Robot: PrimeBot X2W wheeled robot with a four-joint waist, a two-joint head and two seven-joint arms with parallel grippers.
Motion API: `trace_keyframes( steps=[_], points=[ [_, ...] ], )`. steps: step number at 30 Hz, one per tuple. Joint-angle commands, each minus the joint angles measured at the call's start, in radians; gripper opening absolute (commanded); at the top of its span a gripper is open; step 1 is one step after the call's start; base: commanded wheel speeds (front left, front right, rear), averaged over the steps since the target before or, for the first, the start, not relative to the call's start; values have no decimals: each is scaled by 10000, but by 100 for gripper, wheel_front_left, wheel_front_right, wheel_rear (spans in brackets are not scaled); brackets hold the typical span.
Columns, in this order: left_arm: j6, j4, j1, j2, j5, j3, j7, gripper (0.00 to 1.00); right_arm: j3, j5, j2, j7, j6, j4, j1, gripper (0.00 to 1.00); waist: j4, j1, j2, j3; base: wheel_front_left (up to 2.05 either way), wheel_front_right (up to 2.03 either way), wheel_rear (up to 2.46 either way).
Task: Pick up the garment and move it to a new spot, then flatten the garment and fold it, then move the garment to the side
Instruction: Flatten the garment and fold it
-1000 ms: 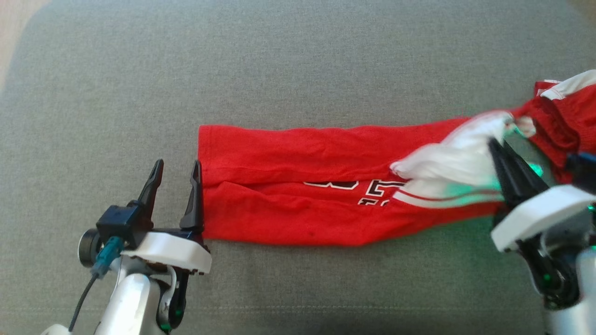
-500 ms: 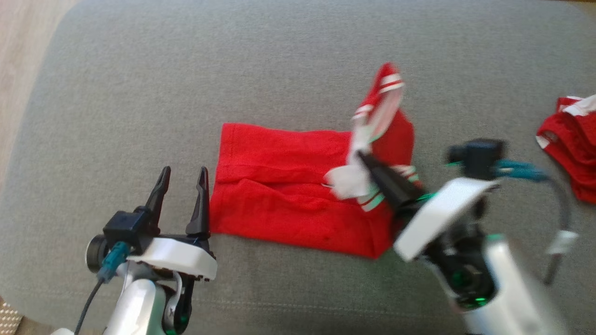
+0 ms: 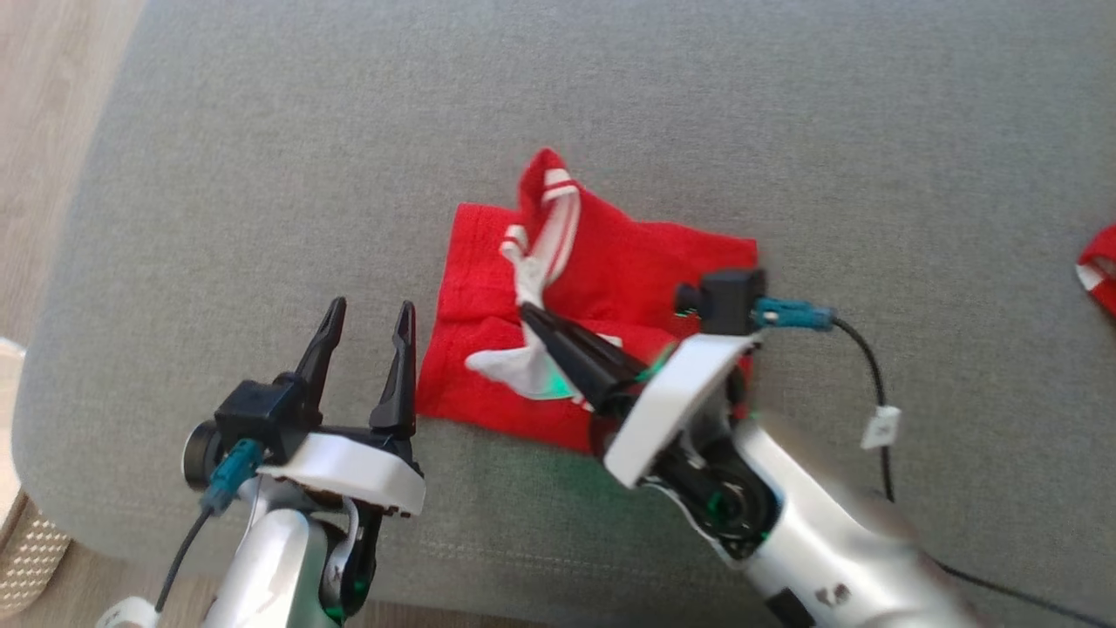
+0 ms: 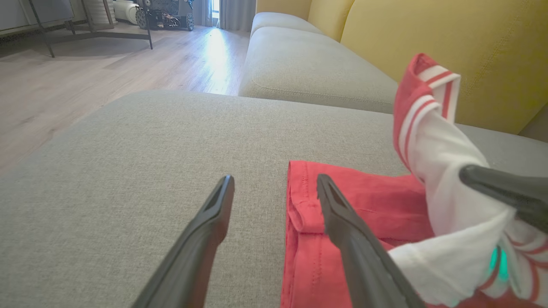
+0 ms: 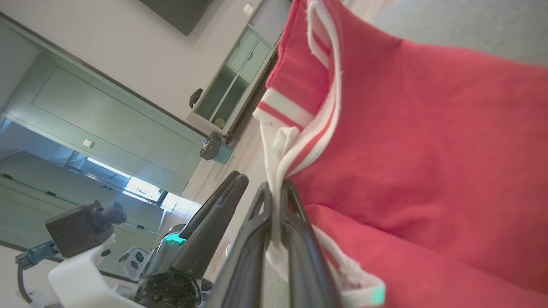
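garment position and gripper status

we find the garment (image 3: 610, 262) lying near the middle of a grey seat cushion (image 3: 261, 131), its red body folded over itself. around it the cushion surface is bare. a second red piece of cloth (image 3: 1100, 275) lies at the far right edge, well apart from the garment. a wooden floor (image 3: 44, 131) runs along the left of the cushion, and the left wrist view shows a yellow backrest (image 4: 428, 51) behind the seat.

the right arm reaches in from the lower right and crosses the garment's near right corner, hiding that part. its wrist camera (image 3: 728, 301) and black cable (image 3: 872, 366) sit above the cloth's right edge.

the right gripper (image 3: 527, 311) points up and to the left over the garment. its fingers are pressed together on the white striped part (image 3: 549, 227), which stands lifted above the red body.

the left gripper (image 3: 370, 305) sits just beside the garment's left edge, pointing away from the robot. its fingers (image 4: 214, 214) are spread wide with nothing between them. we cannot tell whether the nearer finger touches the hem.
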Motion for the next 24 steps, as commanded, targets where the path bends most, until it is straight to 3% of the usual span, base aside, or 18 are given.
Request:
trace_keyframes(
  steps=[1,9,10,11,12,19,24],
  points=[
    [-22,-265,-350,17,94,301,-90,100,564,322,231,-428,35,-16,-529,0,78,0,0,82,0,0,0],
    [-66,-203,-506,-23,69,218,-90,100,1939,1318,232,-1552,35,1371,-1598,0,222,0,0,303,0,0,0],
    [-67,-194,-525,-27,59,212,-90,100,2128,1496,232,-1635,35,1479,-1704,9,229,0,0,325,0,0,0],
    [-69,-185,-540,-31,42,210,-90,100,2325,1654,232,-1722,35,1570,-1814,37,228,0,0,344,0,0,0],
    [-69,-178,-551,-35,28,211,-90,100,2501,1785,232,-1828,35,1654,-1925,100,225,0,0,360,0,0,0],
    [-42,-170,-582,-49,23,281,-90,100,3405,2525,232,-2644,35,1753,-2578,100,83,0,0,383,0,0,0],
    [-17,-293,-532,-53,95,395,-90,100,3289,2516,67,-3592,35,1589,-2900,100,-121,0,0,271,0,0,0]
  ],
)
